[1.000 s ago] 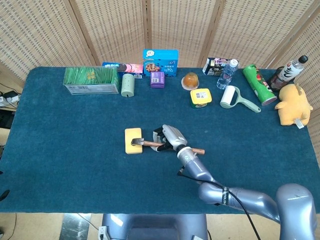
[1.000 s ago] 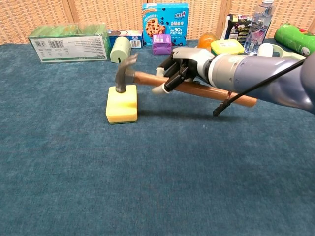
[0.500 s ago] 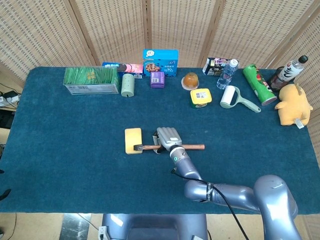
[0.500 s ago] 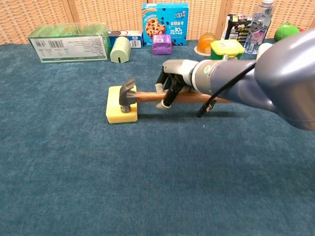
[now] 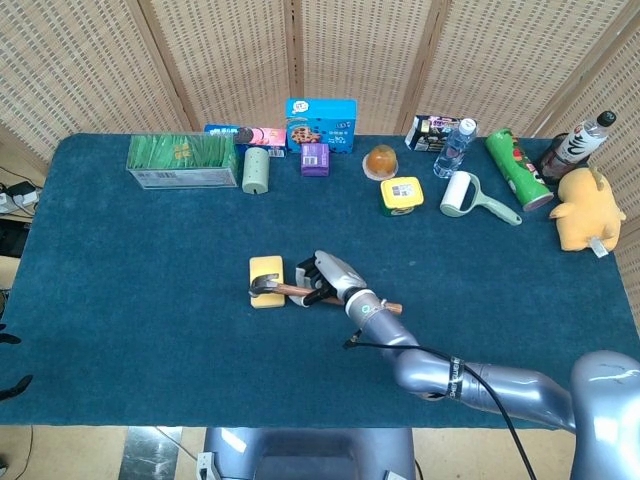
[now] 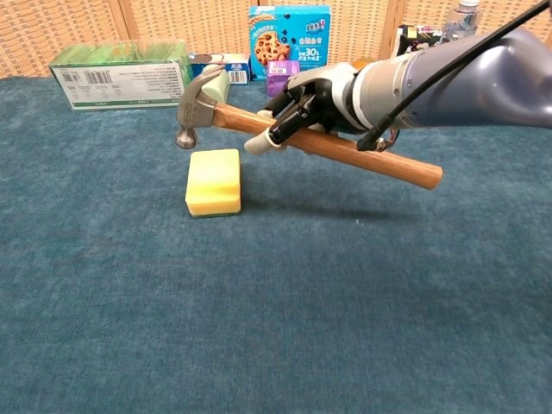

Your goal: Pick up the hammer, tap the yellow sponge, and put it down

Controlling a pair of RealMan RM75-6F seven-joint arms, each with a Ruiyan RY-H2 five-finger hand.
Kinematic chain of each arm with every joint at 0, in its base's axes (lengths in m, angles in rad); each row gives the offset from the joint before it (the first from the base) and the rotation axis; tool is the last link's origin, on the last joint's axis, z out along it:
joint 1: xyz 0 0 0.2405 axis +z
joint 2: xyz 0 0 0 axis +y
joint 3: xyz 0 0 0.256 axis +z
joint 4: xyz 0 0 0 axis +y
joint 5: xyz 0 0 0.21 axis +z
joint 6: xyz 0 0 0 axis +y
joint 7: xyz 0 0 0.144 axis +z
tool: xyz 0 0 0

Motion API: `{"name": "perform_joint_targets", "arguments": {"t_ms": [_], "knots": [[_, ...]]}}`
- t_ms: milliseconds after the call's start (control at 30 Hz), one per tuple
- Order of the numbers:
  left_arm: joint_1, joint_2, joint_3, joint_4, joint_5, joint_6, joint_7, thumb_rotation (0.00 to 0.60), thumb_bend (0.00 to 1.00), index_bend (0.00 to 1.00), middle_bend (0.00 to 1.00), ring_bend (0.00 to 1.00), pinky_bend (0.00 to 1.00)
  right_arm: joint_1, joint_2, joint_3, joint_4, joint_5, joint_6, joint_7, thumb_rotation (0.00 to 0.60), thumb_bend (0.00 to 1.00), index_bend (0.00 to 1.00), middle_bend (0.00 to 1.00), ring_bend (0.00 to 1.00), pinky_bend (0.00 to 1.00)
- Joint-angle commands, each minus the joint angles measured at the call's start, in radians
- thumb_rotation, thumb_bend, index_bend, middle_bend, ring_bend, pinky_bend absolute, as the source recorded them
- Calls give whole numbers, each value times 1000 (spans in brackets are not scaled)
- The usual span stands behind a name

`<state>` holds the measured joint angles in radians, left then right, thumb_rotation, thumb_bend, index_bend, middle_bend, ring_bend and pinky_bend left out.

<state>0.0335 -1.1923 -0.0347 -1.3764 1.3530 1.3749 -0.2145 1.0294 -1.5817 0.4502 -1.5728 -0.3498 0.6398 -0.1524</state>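
Note:
The yellow sponge (image 6: 213,181) lies flat on the blue cloth, a little left of centre; the head view shows the same sponge (image 5: 266,280). My right hand (image 6: 307,107) grips the wooden handle of the hammer (image 6: 199,97) near its middle. The hammer is in the air, tilted, with its steel head just above the sponge's far edge and clear of it. From the head view the hammer (image 5: 264,289) overlaps the sponge, and my right hand (image 5: 329,278) sits just right of it. My left hand's fingertips show at the left edge of the head view.
Along the far edge stand a green box (image 5: 182,160), a cookie box (image 5: 321,124), a purple carton (image 5: 315,158), a yellow tub (image 5: 401,195), a lint roller (image 5: 462,194), a water bottle (image 5: 454,146) and a green can (image 5: 518,167). A yellow plush (image 5: 585,210) sits far right.
One second ago the hammer head was in the air above the sponge, and half a second ago it lay pressed on it. Now my right hand has raised the hammer clear above the sponge.

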Motion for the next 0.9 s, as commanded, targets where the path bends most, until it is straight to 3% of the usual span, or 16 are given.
{"name": "perform_joint_targets", "arguments": {"t_ms": [33, 300, 433, 733, 900], "knots": [[3, 2, 0, -3, -3, 3, 3, 600, 225, 332, 182, 72, 133, -1, -5, -14, 29, -33, -13, 25, 600, 372, 861, 1000, 1000, 1000], [6, 3, 1, -4, -16, -5, 8, 600, 225, 332, 182, 72, 132, 45, -57, -71, 97, -89, 71, -13, 600, 372, 861, 1000, 1000, 1000], [5, 1, 1, 0, -20, -13, 6, 600, 225, 333, 182, 72, 132, 86, -113, -131, 148, -118, 174, -120, 600, 374, 861, 1000, 1000, 1000], [5, -2, 1, 8, -24, -19, 2, 600, 225, 332, 182, 72, 133, 175, -200, -237, 238, -48, 289, -400, 600, 373, 861, 1000, 1000, 1000], [3, -4, 1, 14, -21, -23, -3, 600, 224, 333, 182, 72, 132, 159, -183, -188, 189, -30, 337, -407, 600, 374, 861, 1000, 1000, 1000]]}}
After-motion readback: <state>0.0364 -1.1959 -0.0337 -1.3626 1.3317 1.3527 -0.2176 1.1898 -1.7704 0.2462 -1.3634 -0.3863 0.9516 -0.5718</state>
